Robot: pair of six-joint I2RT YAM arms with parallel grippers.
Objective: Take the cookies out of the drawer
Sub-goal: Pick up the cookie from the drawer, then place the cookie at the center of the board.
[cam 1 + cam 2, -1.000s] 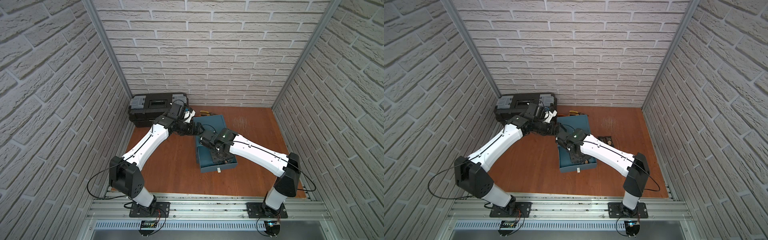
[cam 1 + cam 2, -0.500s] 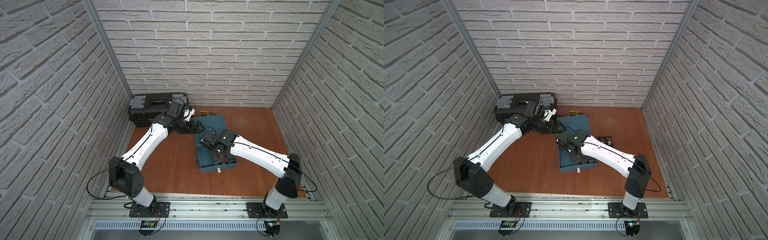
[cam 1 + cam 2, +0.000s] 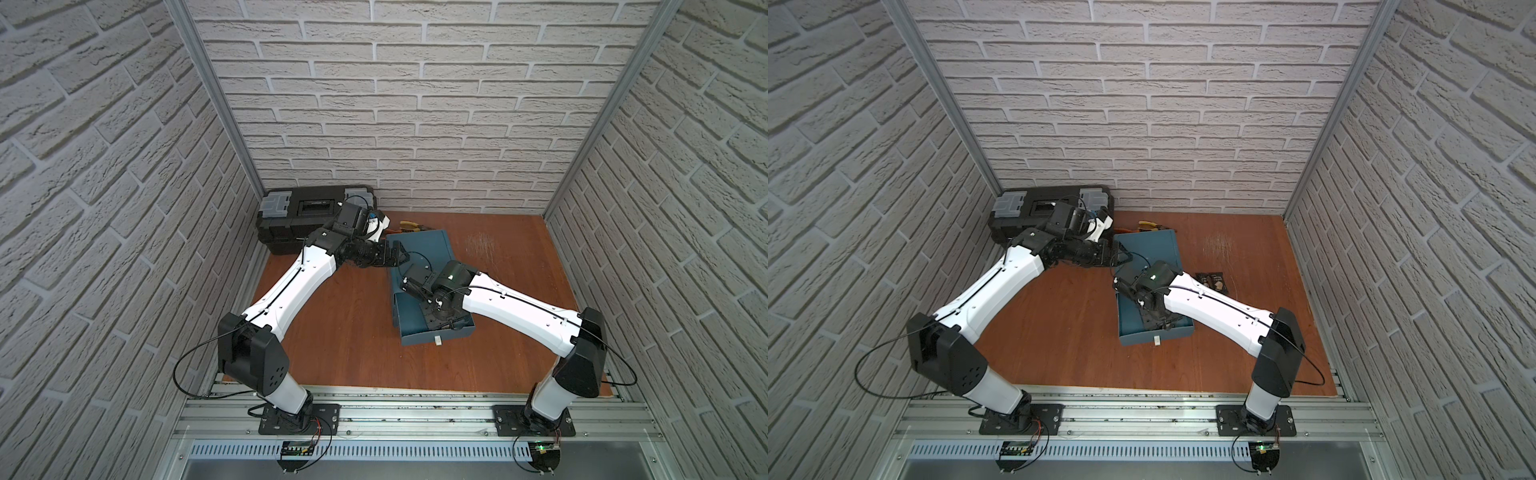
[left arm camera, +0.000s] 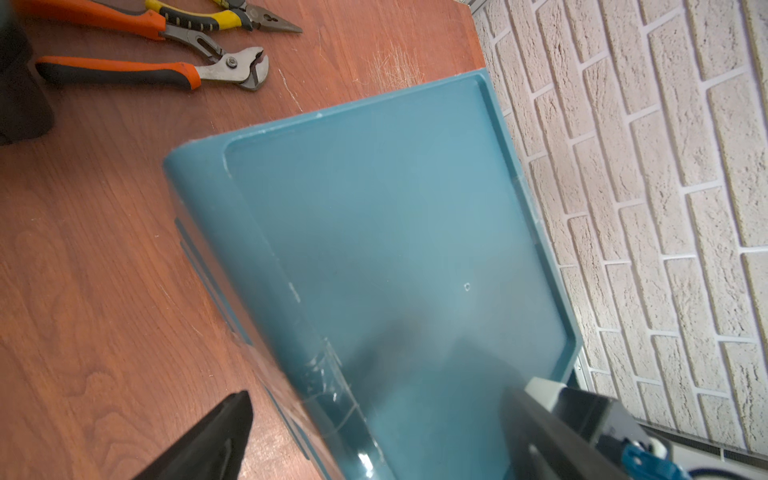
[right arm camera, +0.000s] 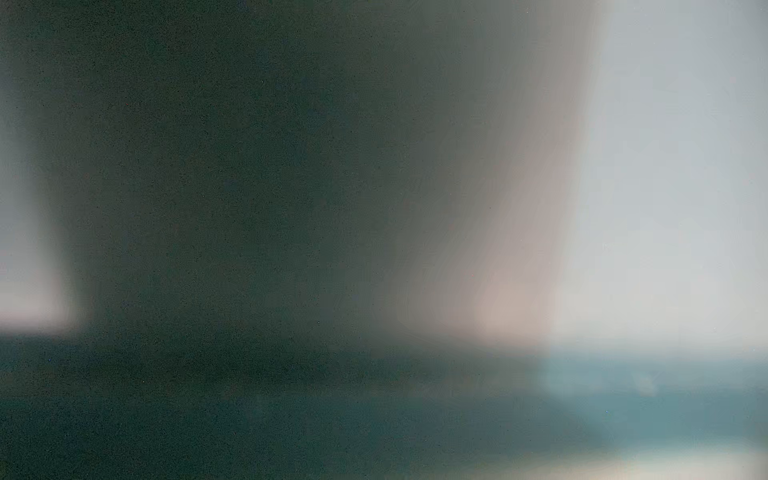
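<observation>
Two black cookie packets (image 3: 1212,281) lie on the bench at three o'clock of the blue drawer (image 3: 1152,249); right gripper (image 3: 1158,318) reaches inside, grip apparently indeterminate; left gripper (image 3: 397,254) spread, above the cabinet.

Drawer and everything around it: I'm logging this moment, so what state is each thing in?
drawer: pulled open from its teal cabinet
right gripper: reaching down inside the drawer; jaws hidden
left gripper: open, at the cabinet's edge
cookies: two dark packets lying flat on the table, outside the drawer
pliers: lying on the table, untouched
toolbox: lid closed
</observation>
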